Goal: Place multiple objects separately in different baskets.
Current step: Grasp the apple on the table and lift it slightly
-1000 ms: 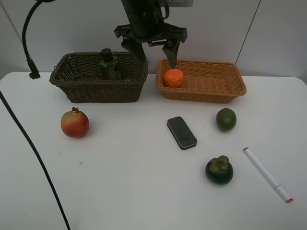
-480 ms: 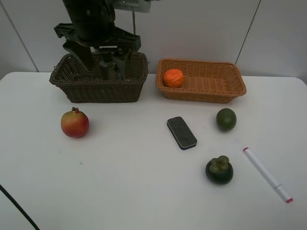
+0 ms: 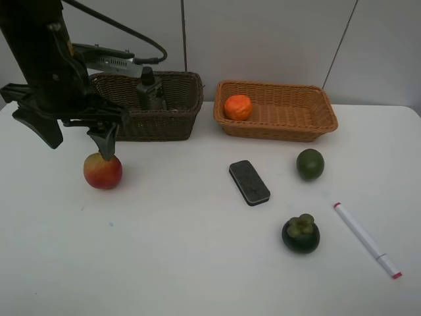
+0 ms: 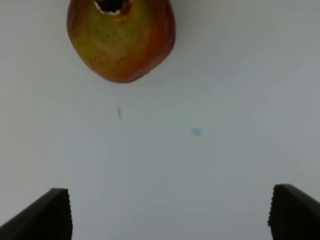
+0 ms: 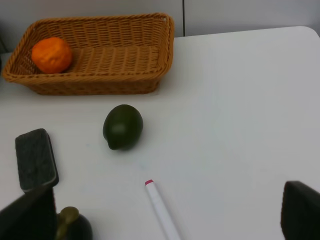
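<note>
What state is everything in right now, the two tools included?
Left tool: open, empty.
Right tool: open, empty.
Pomegranate: on table, ungrasped.
Orange: in tan basket.
Pump bottle: upright in dark basket.
Lime: on table.
Eraser: on table.
Mangosteen: on table.
Marker: on table.

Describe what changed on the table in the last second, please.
The left gripper swung from above the orange-tan basket, past the dark basket, to hang open close to the pomegranate; it took hold of nothing. The orange, bottle, eraser, lime, mangosteen and marker did not move.
</note>
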{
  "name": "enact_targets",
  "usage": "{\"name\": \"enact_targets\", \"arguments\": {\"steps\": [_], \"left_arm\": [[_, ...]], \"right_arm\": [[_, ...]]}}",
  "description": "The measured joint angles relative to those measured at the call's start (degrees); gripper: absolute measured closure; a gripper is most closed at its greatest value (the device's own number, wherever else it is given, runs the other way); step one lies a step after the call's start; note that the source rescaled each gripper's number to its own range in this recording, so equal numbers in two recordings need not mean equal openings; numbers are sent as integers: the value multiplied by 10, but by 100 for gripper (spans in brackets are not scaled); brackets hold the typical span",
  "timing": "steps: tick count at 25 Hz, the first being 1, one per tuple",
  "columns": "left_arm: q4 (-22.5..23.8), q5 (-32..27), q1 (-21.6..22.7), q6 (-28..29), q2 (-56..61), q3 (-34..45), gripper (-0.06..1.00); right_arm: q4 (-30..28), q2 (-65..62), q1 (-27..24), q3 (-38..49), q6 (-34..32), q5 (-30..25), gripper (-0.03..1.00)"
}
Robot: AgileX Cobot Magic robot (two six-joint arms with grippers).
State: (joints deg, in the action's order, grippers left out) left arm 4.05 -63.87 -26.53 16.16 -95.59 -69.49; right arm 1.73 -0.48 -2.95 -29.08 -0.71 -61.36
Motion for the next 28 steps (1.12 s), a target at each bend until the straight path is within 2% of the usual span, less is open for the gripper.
{"name": "enact_targets", "arguments": {"steps": [4,8,11,20,28], "left_arm": [[20,54,6,0,0,37,-1],[51,89,7,2,0,56,-1],[58,111,17,11,0,58,-1],[28,170,52,13,-81,58,-1],[12,215,54,3,-144,58,-1]], "right_arm": [[0,0,0,0,0,0,-2],[0,0,0,0,0,0,-2],[0,0,0,0,0,0,-2],[0,0,0,0,0,0,-2],[0,0,0,0,0,0,-2]]}}
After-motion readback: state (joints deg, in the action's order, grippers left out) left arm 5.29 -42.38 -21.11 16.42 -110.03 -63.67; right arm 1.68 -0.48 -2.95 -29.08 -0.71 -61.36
